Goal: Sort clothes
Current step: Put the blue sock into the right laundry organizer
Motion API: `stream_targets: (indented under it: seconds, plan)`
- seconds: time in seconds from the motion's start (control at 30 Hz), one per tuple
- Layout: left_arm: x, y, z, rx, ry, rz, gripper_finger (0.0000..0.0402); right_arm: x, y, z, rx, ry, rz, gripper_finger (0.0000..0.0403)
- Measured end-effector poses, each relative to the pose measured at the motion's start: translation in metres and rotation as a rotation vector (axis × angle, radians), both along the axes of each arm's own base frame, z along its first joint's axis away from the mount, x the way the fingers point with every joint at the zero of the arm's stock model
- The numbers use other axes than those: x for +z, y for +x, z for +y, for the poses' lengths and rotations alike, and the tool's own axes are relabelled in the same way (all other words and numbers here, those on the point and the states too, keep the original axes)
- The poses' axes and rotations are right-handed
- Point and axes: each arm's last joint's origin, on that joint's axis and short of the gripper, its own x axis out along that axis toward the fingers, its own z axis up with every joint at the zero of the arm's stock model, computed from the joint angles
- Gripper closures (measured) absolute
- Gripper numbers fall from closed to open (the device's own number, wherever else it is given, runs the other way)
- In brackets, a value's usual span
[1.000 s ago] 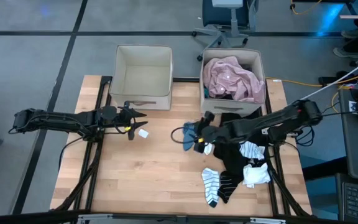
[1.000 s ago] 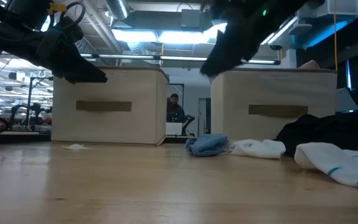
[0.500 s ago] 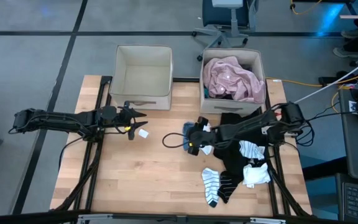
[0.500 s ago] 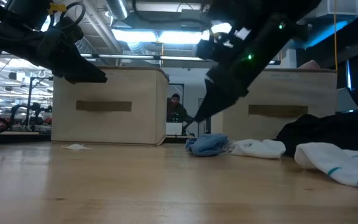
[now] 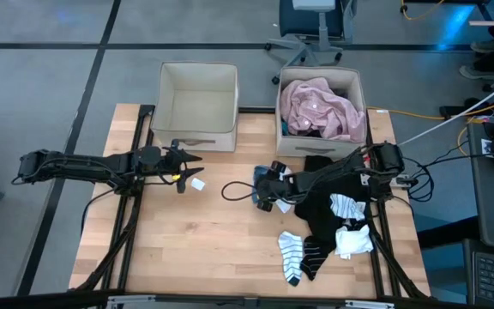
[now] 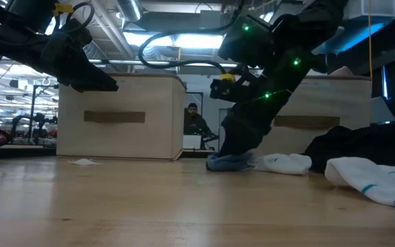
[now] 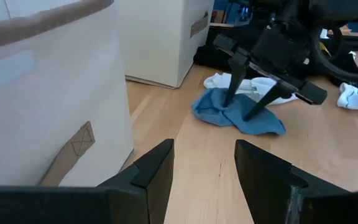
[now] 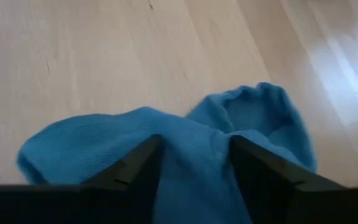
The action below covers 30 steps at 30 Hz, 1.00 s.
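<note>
Since the earlier frame your right gripper [image 5: 266,194] has dropped from above the table onto the blue sock [image 7: 238,113], which lies crumpled on the wooden table [image 5: 204,249] in front of the right bin [image 5: 320,137]. Its two fingers [image 7: 232,93] now stand spread, one on each side of a raised fold of the blue cloth, tips pressed into it but not yet pinched together. A white sock [image 6: 283,163] lies just beside the blue one. Your left gripper [image 5: 183,160] hovers open in front of the left bin [image 5: 197,107], holding nothing.
</note>
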Motion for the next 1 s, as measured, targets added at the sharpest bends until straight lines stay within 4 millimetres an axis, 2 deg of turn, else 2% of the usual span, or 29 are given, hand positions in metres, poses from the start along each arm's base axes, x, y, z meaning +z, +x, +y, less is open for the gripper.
stream_targets:
  seconds: [0.2,0.27,0.43,0.63,0.83,1.0]
  plan:
    - [0.000,0.000,0.000,0.000,0.000,0.000,0.0240,0.000,0.000,0.000,0.004,-0.010,0.007,0.0357]
    - [0.000,0.000,0.000,0.002,-0.005,-0.001,0.0240,0.000,0.000,0.000,0.005,-0.010,0.007,0.0389]
    - [0.000,0.000,0.000,0.003,-0.008,-0.003,0.0240,0.008,0.003,0.001,0.001,-0.020,-0.015,0.0379]
    - [0.000,0.000,0.000,0.004,-0.013,-0.003,0.0240,0.047,0.003,0.001,0.022,-0.030,-0.110,0.0395]
    - [0.000,0.000,0.000,0.002,-0.010,-0.003,0.0240,0.102,-0.016,-0.003,-0.002,-0.111,-0.226,0.0398]
    - [0.000,0.000,0.000,0.002,-0.010,-0.002,0.0240,0.155,-0.041,-0.011,-0.065,-0.281,-0.342,0.0400]
